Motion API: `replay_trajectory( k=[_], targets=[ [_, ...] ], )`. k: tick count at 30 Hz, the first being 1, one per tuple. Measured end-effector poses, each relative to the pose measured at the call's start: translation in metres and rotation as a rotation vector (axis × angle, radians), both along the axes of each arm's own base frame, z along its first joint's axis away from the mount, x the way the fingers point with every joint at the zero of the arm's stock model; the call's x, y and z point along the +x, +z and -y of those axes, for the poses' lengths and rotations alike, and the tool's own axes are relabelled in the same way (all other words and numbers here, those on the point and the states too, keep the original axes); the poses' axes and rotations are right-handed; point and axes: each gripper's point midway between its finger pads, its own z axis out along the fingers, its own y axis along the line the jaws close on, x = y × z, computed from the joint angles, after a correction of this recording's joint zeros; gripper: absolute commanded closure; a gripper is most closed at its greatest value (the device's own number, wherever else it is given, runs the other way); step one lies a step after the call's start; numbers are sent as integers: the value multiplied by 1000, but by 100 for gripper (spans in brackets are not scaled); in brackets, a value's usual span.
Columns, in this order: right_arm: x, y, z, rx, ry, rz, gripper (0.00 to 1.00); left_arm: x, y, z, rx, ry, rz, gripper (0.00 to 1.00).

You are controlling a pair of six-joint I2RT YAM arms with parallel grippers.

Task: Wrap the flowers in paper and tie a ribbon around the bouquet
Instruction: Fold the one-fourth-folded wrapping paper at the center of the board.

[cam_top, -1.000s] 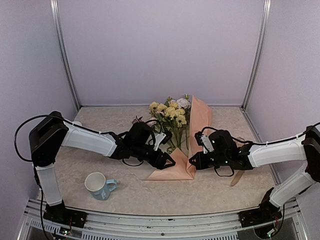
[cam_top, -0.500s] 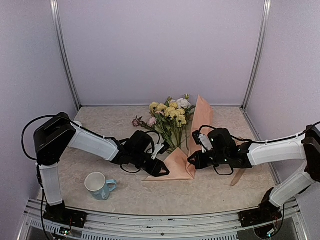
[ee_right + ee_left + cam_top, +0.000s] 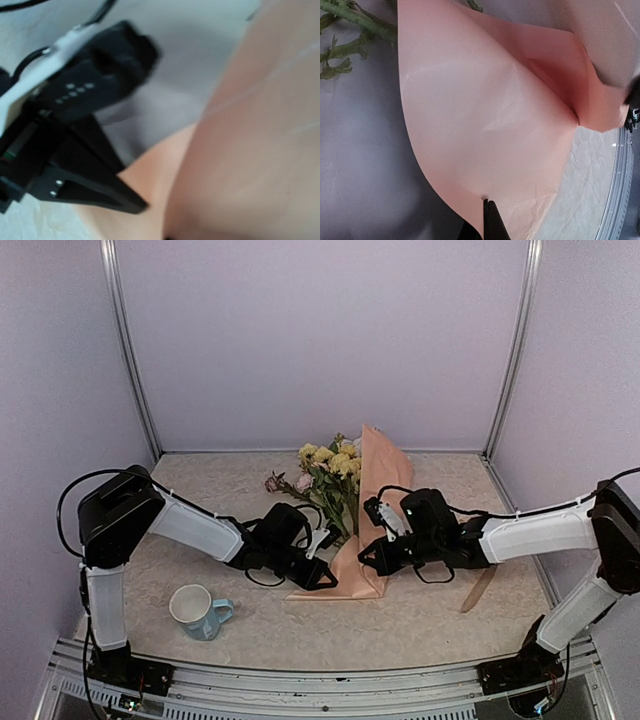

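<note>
A: Top?
B: Peach paper half-folded around flowers, table centre; left gripper pinches its 7 o'clock edge, right gripper clamps it at 5 o'clock.
A: Wrists?
B: Left: fingers closed on paper edge, 6 o'clock; stems at 10. Right: blurry, paper at 3.

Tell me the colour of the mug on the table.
The mug is pale blue outside with a white inside, best seen in the top view.
</note>
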Motion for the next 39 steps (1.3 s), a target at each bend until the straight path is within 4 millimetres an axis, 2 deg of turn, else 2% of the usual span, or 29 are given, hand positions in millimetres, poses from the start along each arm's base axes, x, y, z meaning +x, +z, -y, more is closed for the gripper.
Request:
replay_trajectory(
  k=[4,15,17,20,21,27,30,35,39],
  targets=[
    [0,-6,-17,-2,53,-11,100,4,0,2,2,7,9,100],
    [1,-39,-37,-17,115,-77,100,6,-1,2,6,16,16,100],
    [1,-47,-39,-21,123,-92,100,6,0,2,6,17,16,92],
    [0,-55,-40,-30,126,-106,100,7,1,3,0,22,21,67],
    [0,-57,-40,-32,126,-108,100,8,3,4,-7,24,24,62],
    [0,-65,-40,-37,128,-117,100,13,12,-5,-3,76,65,47],
    [0,-69,-40,-40,130,-123,100,20,26,-15,-2,122,110,44],
    [0,-67,-42,-34,134,-121,100,41,59,-17,-96,188,154,41],
    [0,-67,-42,-32,135,-120,100,62,71,-19,-187,261,130,41]
  ],
)
